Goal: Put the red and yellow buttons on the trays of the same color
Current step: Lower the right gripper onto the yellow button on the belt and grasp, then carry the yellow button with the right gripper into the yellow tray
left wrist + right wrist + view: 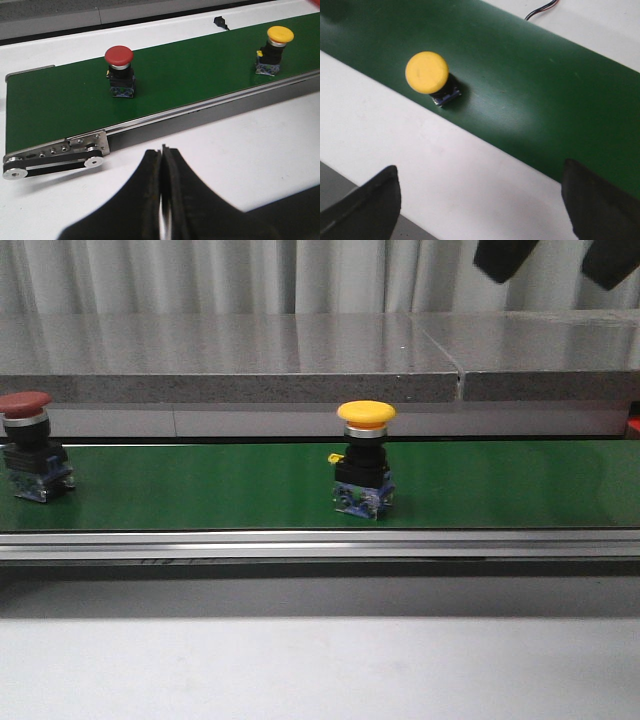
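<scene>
The yellow button stands upright on the green conveyor belt, near the middle. At the belt's far left stands the red button, also upright. In the left wrist view the red button and the yellow button both sit on the belt, well beyond my left gripper, which is shut on nothing over the white table. My right gripper hangs open above the white table, with the yellow button ahead of it and off to one side. Its dark fingers show at the front view's top right. No tray is identifiable.
The belt's metal end bracket with rollers lies close to my left gripper. A black cable runs on the white table behind the belt. A grey ledge stands behind the belt. A red sliver shows at the right edge.
</scene>
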